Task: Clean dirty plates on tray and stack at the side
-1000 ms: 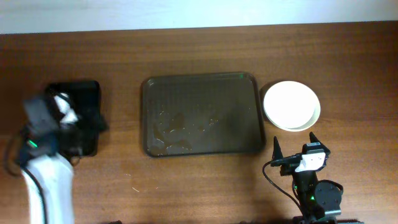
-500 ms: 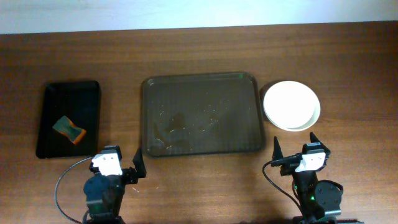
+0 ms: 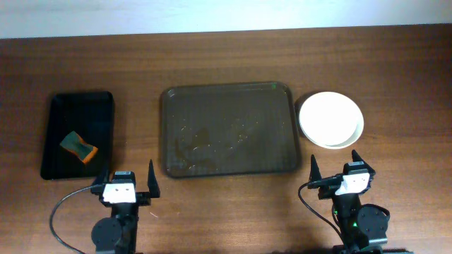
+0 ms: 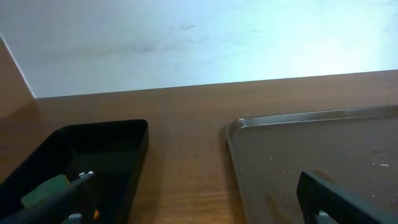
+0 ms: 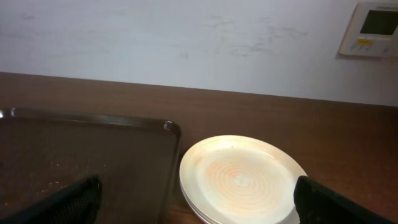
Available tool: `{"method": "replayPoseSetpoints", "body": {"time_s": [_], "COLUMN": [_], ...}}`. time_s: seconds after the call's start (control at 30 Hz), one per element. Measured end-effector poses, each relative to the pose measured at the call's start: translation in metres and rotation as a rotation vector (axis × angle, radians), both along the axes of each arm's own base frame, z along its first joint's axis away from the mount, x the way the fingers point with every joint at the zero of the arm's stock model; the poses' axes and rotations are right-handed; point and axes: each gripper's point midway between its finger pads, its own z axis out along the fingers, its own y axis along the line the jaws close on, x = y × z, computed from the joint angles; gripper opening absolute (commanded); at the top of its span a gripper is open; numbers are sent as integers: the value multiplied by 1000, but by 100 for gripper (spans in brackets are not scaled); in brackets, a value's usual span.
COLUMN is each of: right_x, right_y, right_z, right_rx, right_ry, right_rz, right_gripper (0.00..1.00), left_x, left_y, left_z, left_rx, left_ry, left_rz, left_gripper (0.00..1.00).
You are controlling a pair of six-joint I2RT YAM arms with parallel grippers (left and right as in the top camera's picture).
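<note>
Left gripper (image 3: 124, 175) has been pulled back from the small black tray (image 3: 88, 113) to the near table edge, sponge (image 3: 78, 146) left lying in that tray; its fingers are spread apart and empty, likewise the right gripper (image 3: 335, 166). No plate is seen on the big tray (image 3: 227, 130), only wet smears; the plates (image 3: 330, 120) are stacked just beside its right end, straight ahead of the right fingers and well apart from the left; any further move is judged to suit the right arm.
</note>
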Motion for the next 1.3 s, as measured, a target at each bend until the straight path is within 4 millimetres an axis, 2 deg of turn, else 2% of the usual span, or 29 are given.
{"method": "replayPoseSetpoints", "body": {"time_s": [0.17,1.3], "right_x": [0,0], "right_y": [0,0], "right_z": [0,0], "right_rx": [0,0], "right_ry": [0,0], "right_rz": [0,0], "right_gripper": [98,98], "left_x": [0,0], "left_y": [4,4], "left_z": [0,0], "left_rx": [-47,-47], "left_ry": [-2,-2], "left_rz": [29,25], "left_gripper": [100,100]}}
